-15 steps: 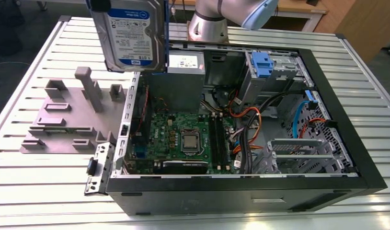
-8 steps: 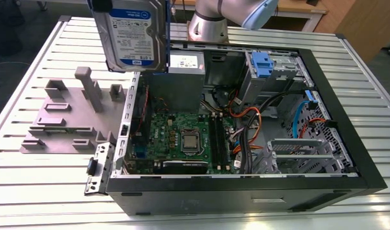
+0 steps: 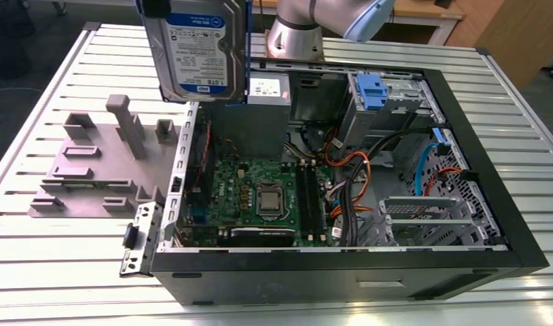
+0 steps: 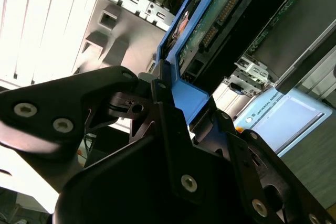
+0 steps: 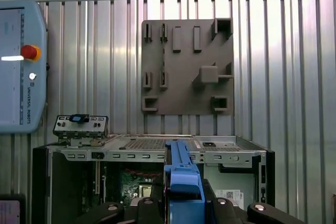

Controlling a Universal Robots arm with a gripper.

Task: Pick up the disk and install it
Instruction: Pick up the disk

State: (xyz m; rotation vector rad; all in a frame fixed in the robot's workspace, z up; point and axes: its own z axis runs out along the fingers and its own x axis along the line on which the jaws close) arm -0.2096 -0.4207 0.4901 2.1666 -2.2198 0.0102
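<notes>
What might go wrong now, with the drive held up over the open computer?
The end effector grips the disk by its blue carrier, so it might tilt or slip. It hangs over the open case; a drop could hit the motherboard. Loose orange cables may snag it.

Disk: bare silver metal body, glossy paper label, smooth blue plastic carrier frame. Gripper: matt black, shiny metal screw heads. Table: ribbed aluminium, satin sheen. Fixture plate: matt grey plastic. PC case: matt black shell, bare sheet metal inside.
</notes>
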